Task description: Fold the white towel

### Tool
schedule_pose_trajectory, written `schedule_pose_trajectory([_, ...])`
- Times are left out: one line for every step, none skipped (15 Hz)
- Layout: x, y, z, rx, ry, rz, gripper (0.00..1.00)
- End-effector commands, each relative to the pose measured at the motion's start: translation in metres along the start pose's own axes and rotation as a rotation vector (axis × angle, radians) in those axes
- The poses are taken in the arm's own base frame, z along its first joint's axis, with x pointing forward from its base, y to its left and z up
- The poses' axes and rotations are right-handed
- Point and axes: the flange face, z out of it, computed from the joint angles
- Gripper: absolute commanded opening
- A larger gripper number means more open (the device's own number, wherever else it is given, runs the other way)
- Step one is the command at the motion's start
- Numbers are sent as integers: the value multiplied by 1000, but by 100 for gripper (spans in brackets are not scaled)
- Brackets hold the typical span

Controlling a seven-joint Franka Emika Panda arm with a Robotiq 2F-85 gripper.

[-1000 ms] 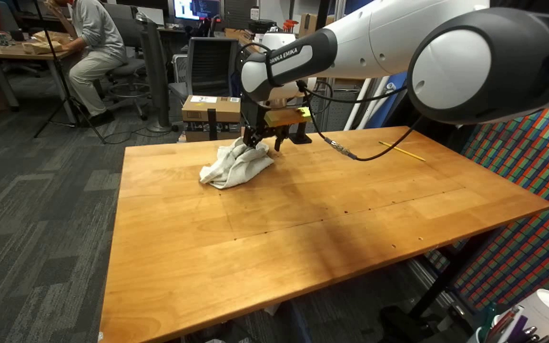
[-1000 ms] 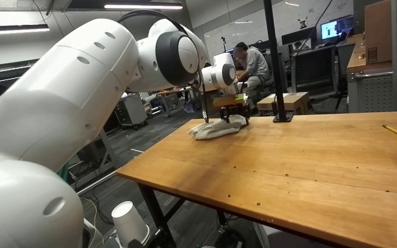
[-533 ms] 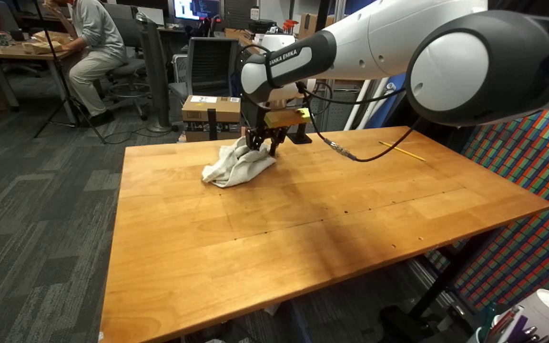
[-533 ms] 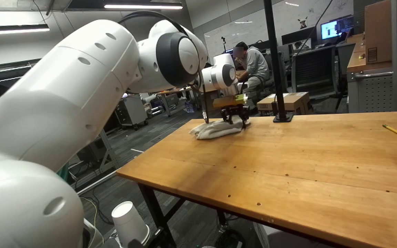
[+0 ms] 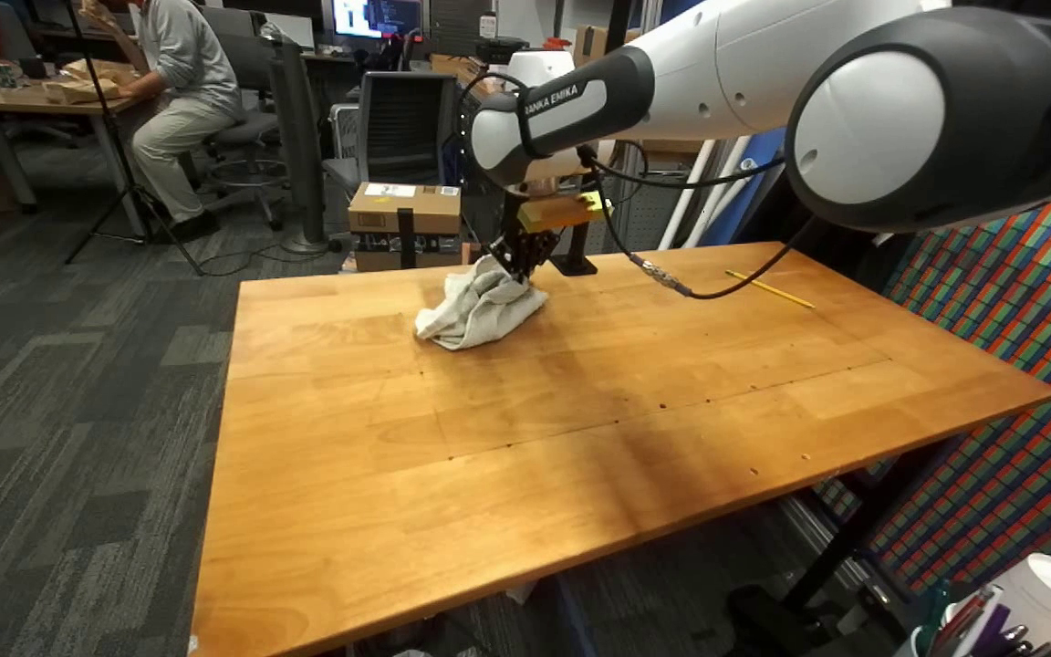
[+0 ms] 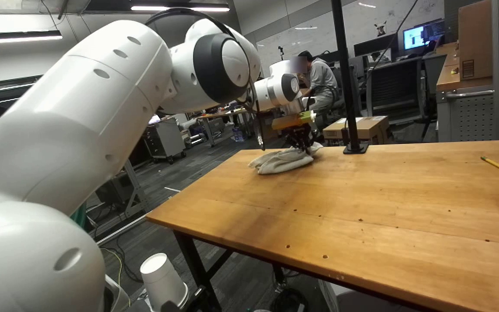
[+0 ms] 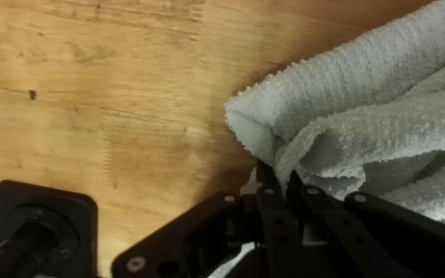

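Pinch grip on a crumpled white terry-cloth towel [image 5: 480, 310], held by my black two-fingered gripper [image 7: 280, 178]. The towel rests on the long brown wooden counter [image 5: 580, 388] close to its far edge, between the far left corner and the tall black upright post [image 6: 345, 76] standing at that edge (edges and corners as both exterior views show them). From my station I read the fingers [image 7: 267, 177] as drawn nearly together, a ridge of cloth between the tips in the wrist view. Relation to note: the grip sits at the heap's end nearer the post, and the bulk runs from it toward the left edge, slanting somewhat to the near edge; that slant is the long axis. A smaller tail of cloth shows on the post side of the gripper; whether any hangs past the far edge I cannot tell. The heap shows no squared side or flat panel, so I judge the folding to be at an early stage. The next move, in my judgement, is a lift carrying the pinched ridge up and slightly toward the post; a flat pull would probably drag the loose heap along instead.
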Motion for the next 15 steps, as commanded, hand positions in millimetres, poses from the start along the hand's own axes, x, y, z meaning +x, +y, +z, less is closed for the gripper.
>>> schedule_pose_trajectory([-1,27,-50,-56,31,26,7])
schedule_pose_trajectory([0,34,-64,-68,48,38,7])
schedule_pose_trajectory([0,39,-82,-80,73,45,7])
schedule_pose_trajectory([1,43,-97,-95,96,49,8])
schedule_pose_trajectory([1,45,-112,-113,121,47,8])
schedule_pose_trajectory([1,47,-125,-129,140,45,8])
schedule_pose_trajectory([2,48,-135,-143,155,44,8])
schedule_pose_trajectory([1,48,-144,-153,165,42,8])
schedule_pose_trajectory([1,47,-152,-168,173,38,8])
schedule_pose_trajectory([0,47,-156,-180,178,34,8])
schedule_pose_trajectory([-1,47,-161,-190,184,30,8])
schedule_pose_trajectory([-2,45,-168,-201,192,27,8])
schedule_pose_trajectory([-2,45,-170,-209,198,24,8])
schedule_pose_trajectory([-2,45,-174,-217,205,23,8])
schedule_pose_trajectory([-2,46,-176,-218,209,25,7])
